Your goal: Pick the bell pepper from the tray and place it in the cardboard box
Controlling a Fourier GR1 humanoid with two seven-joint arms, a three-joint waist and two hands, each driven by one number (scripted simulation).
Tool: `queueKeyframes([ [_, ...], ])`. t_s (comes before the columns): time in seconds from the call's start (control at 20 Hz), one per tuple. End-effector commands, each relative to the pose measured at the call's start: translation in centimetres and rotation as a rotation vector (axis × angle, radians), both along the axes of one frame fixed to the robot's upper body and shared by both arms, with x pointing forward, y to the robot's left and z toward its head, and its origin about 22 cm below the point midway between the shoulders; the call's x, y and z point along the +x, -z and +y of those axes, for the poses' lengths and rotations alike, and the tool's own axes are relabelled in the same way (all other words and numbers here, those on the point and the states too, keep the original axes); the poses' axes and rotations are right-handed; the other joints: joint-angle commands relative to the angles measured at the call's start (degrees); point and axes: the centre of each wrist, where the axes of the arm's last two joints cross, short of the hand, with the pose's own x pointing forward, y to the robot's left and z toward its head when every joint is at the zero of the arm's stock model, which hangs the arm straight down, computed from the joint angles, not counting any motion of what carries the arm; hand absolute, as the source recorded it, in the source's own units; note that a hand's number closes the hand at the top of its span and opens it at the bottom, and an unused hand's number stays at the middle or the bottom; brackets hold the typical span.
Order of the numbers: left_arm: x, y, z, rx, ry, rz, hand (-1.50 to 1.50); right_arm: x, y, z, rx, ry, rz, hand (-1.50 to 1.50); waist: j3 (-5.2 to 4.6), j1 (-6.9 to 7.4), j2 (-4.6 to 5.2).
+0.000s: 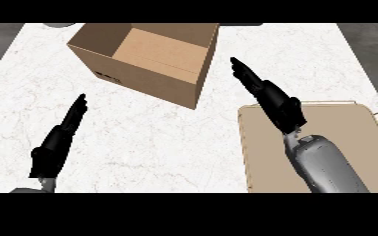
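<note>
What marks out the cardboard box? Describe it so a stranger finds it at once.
Start from the white marbled counter top and look toward its far side, left of centre. There stands the open brown cardboard box, tilted cornerwise, with a small dark print on its left wall. Unlike the flat tan tray at the near right, it is tall, with a hollow inside.

The cardboard box (151, 60) stands open-topped at the upper centre-left, its walls the only tall obstacle. Bare worktop (148, 145) spreads across the lower centre and left. The flat tray (347, 125) fills the lower right, with open worktop between it and the box.
</note>
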Motion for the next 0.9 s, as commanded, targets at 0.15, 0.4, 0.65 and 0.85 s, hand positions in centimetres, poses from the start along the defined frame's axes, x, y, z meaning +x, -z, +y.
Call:
queueKeyframes([
  [0.15,0.1,-2.0,2.1,0.049,-0.101,-0.004,0.0,-1.6,-3.4,-4.9,0.334,-0.165,-0.195,-1.5,1.08,0.53,-0.5],
  [0.4,-1.1,-0.3,-0.3,0.032,-0.16,0.049,0.0,-2.8,-2.0,-14.7,0.037,0.207,-0.266,1.5,1.04,-0.51,-0.25],
  [0.65,0.7,-2.9,-0.2,0.053,-0.162,0.027,0.0,-5.5,2.3,-21.1,0.32,0.181,-0.288,-1.5,0.98,0.78,0.0],
  [0.85,1.3,-3.5,-1.5,0.042,-0.141,0.038,0.0,-4.9,1.1,-22.5,0.041,0.029,-0.337,-1.5,0.92,1.24,0.08],
])
